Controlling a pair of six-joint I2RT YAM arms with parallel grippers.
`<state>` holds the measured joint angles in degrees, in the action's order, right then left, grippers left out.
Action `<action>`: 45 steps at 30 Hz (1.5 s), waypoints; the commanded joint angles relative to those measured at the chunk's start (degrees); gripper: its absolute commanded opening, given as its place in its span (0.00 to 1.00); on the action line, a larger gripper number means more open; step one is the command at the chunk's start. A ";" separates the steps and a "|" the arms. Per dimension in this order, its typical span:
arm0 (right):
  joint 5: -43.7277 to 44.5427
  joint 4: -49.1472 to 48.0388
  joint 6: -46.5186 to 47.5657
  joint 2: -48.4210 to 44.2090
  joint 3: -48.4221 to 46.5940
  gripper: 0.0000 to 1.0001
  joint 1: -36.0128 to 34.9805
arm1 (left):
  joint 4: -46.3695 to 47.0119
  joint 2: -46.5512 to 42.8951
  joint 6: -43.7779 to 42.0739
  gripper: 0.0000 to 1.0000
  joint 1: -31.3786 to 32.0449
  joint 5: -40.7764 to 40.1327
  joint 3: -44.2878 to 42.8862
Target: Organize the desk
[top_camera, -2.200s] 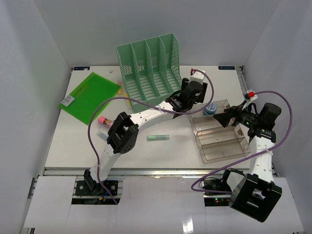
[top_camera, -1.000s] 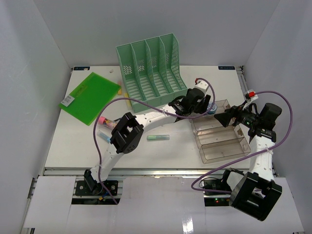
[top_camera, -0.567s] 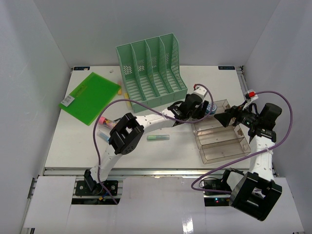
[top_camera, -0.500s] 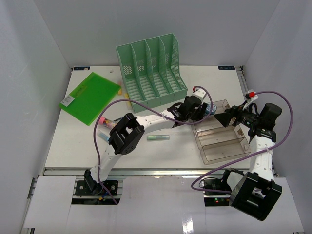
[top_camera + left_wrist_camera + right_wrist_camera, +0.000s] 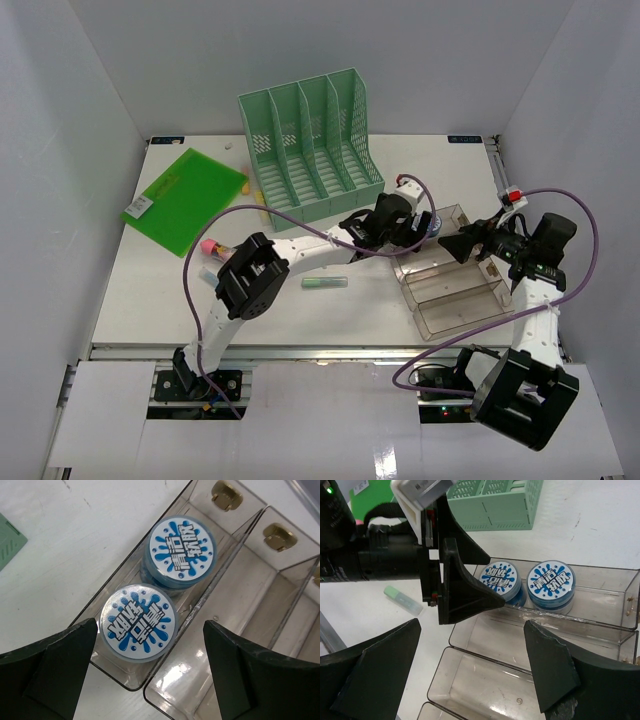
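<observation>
Bench (image 5: 150, 300): rigid, fixed, spans the whole view; not yours to grip. Left pincer (image 5: 149, 627) spread, empty, above two blue-lidded tubs (image 5: 137, 622) in the tray's (image 5: 455, 322) far compartment. Right pincer (image 5: 472, 625) spread, empty. Tubs probably light, hard, slick: grip across the sides.

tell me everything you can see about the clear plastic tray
The clear stepped tray is see-through plastic, split into long parallel compartments, with brass-coloured fittings on one end wall. It sits flat on the white desk, right of centre. Two round blue-labelled tubs lie side by side in its far compartment; the others look empty.
</observation>
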<state>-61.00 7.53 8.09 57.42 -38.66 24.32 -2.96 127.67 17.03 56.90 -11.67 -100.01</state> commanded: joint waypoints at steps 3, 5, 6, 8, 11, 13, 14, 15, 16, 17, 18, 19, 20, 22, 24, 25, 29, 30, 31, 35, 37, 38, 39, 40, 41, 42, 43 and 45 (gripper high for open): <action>-12.34 4.85 8.11 1.30 -1.22 0.90 0.21 | -0.65 -13.23 -2.69 0.98 0.18 0.73 0.14; -16.03 7.31 12.60 1.38 -1.51 0.90 0.21 | -1.94 -17.18 -2.75 0.98 -0.12 0.69 3.30; -17.61 8.32 13.43 1.34 -1.55 0.90 0.17 | -2.21 -18.13 -2.75 0.98 -0.29 0.69 5.63; -20.30 12.91 20.70 1.15 -2.20 0.90 -0.81 | -2.54 -26.84 -1.96 0.98 -1.13 1.20 14.35; -20.96 22.75 33.78 1.26 -3.52 0.90 -3.74 | -3.37 -41.09 -0.39 0.98 -3.14 2.37 28.72; -16.86 28.16 39.58 2.26 -4.85 0.90 -8.59 | -5.75 -48.34 0.63 0.98 -4.43 2.09 38.29; -14.56 30.90 43.81 2.80 -5.39 0.90 -11.21 | -7.36 -52.27 0.99 0.98 -5.14 1.80 41.14; -12.03 33.63 48.29 3.89 -6.20 0.90 -16.40 | -10.08 -59.03 1.23 0.98 -5.81 0.28 43.82; -9.34 35.89 52.16 4.90 -6.95 0.90 -21.40 | -12.66 -65.47 1.50 0.98 -6.46 -1.20 46.65; -5.98 36.18 53.36 5.54 -7.48 0.90 -25.56 | -14.66 -70.49 1.92 0.98 -7.04 -2.52 50.16; -3.15 35.20 53.25 6.11 -7.89 0.90 -29.92 | -16.97 -75.67 2.47 0.98 -7.63 -4.09 52.60; -0.81 33.02 51.91 6.62 -8.19 0.91 -34.45 | -19.55 -81.00 3.14 0.98 -8.22 -5.91 54.01; 3.80 30.72 50.21 7.09 -8.65 0.91 -38.36 | -21.66 -85.30 4.00 0.98 -8.59 -7.56 55.84; 13.85 26.47 44.39 8.54 -9.37 0.90 -47.71 | -25.60 -92.63 5.44 0.98 -8.83 -10.98 58.63; 25.36 20.98 41.30 12.31 -10.52 0.90 -56.68 | -28.49 -97.00 7.17 0.98 -8.96 -13.29 61.69; 30.05 18.59 39.01 14.15 -11.08 0.90 -60.45 | -29.59 -98.95 7.97 0.98 -9.00 -14.41 62.80; 42.82 11.53 30.47 24.01 -15.09 0.90 -69.53 | -31.89 -101.66 6.34 0.98 -9.00 -19.45 60.25; 44.83 10.25 29.05 26.60 -16.32 0.90 -70.98 | -32.75 -101.59 6.03 0.98 -9.00 -20.67 59.69; 45.75 9.19 28.28 29.22 -17.65 0.90 -72.02 | -33.34 -101.50 5.81 0.98 -9.01 -20.99 59.48; 47.11 9.33 27.85 36.57 -21.99 0.90 -74.05 | -31.96 -101.19 3.92 0.98 -9.09 -16.89 60.70; 48.08 9.21 27.90 38.89 -23.04 0.90 -74.59 | -32.06 -100.42 4.06 0.98 -9.09 -17.52 60.63; 48.50 9.17 28.01 39.97 -23.67 0.90 -74.72 | -32.02 -100.30 4.10 0.98 -9.09 -17.74 60.70; 49.25 9.17 28.12 41.12 -24.81 0.90 -74.80 | -32.02 -100.22 4.18 0.98 -9.09 -17.86 60.81; 49.79 9.23 28.25 42.50 -25.91 0.90 -74.85 | -32.00 -100.29 4.26 0.98 -9.09 -17.92 60.93; 49.92 9.42 28.37 44.32 -26.93 0.90 -74.85 | -31.94 -100.67 4.32 0.98 -9.09 -17.86 61.06; 49.93 9.52 28.71 45.09 -27.57 0.91 -74.85 | -31.77 -101.42 4.33 0.98 -9.09 -17.77 61.07; 49.79 10.07 28.91 46.10 -28.70 0.94 -74.90 | -31.67 -101.98 4.33 0.98 -9.09 -17.81 61.12; 49.37 11.31 29.30 48.53 -30.45 0.95 -74.94 | -31.43 -103.33 4.33 0.98 -9.09 -17.78 61.30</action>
<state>-12.96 18.28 37.33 102.80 -64.42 -50.28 -34.48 26.79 21.87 48.05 -28.64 -38.85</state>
